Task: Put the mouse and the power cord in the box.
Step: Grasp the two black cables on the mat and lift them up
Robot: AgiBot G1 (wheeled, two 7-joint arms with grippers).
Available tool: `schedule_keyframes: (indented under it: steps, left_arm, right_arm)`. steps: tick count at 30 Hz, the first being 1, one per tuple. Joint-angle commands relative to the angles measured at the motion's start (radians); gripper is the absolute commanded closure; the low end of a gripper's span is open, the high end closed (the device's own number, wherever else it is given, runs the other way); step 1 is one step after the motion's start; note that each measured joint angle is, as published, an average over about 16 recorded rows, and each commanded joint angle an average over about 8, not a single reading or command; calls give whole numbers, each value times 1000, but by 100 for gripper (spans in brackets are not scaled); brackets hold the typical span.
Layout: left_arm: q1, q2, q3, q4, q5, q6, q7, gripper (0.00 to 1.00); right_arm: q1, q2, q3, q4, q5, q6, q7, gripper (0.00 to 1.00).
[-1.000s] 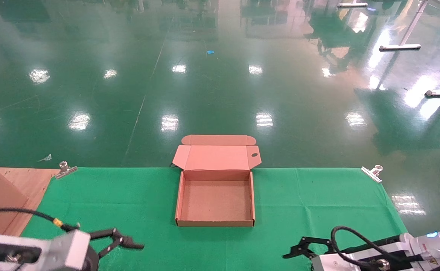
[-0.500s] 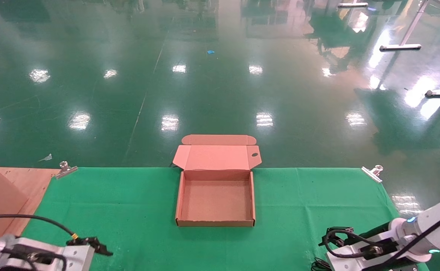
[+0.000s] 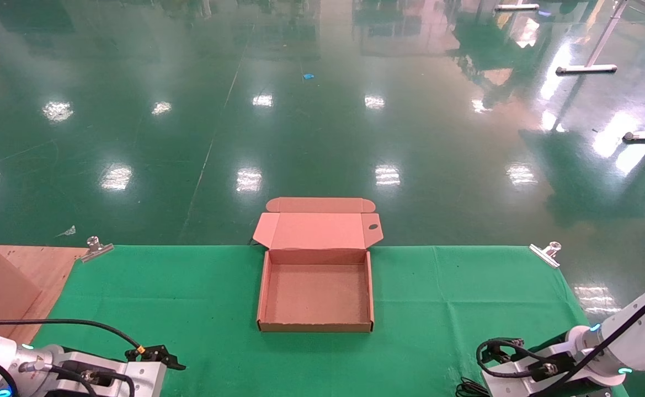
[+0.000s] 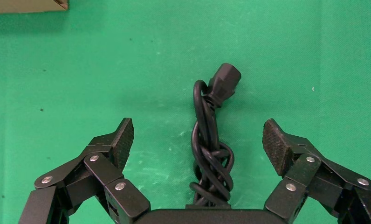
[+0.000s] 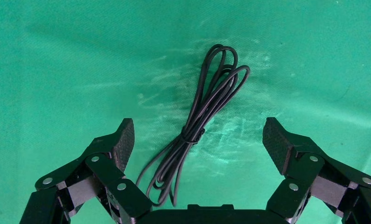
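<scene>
Both my grippers hang over their cables at the near edge of the green-clothed desk; nothing is packed yet.

My left gripper [image 4: 197, 140] is spread wide, its 2 pads either side of the thick, bundled black power cord [image 4: 210, 140] with its chunky plug, not touching it. My right gripper [image 5: 197, 140] is equally wide apart above the thin, looped black mouse wire [image 5: 202, 126], near the desk's near right corner; the mouse body itself I cannot see. The shallow brown cardboard box [image 3: 315, 325] sits empty at the middle of the far edge, lid folded back. I judge this the reach-to-grasp step: next I must lower, then pinch each bundle across its tied waist.
</scene>
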State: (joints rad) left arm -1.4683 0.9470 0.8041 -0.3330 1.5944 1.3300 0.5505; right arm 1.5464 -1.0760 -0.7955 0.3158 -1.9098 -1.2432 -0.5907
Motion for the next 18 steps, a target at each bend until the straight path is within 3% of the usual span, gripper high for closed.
schedule_keyframes:
  steps: [1, 6, 8, 15, 16, 18]
  left_arm:
    - [-4, 11, -1, 24, 0, -9, 28, 0]
    - [-13, 29, 17, 79, 29, -25, 65, 0]
    - [-15, 35, 23, 100, 39, -34, 75, 2]
    - [-26, 46, 24, 159, 43, -51, 109, 90]
    - [-27, 47, 23, 165, 41, -52, 115, 100]
    - [-30, 49, 22, 175, 40, -52, 129, 100]
  right_arm:
    - [7, -10, 2, -42, 1, 14, -23, 0]
    - [19, -25, 7, -112, 9, 40, -70, 0]
    - [24, -29, 11, -135, 14, 50, -85, 8]
    - [36, -40, 15, -199, 20, 68, -130, 92]
    - [37, -41, 15, -207, 20, 69, -135, 98]
    - [38, -44, 16, -220, 21, 71, -145, 100]
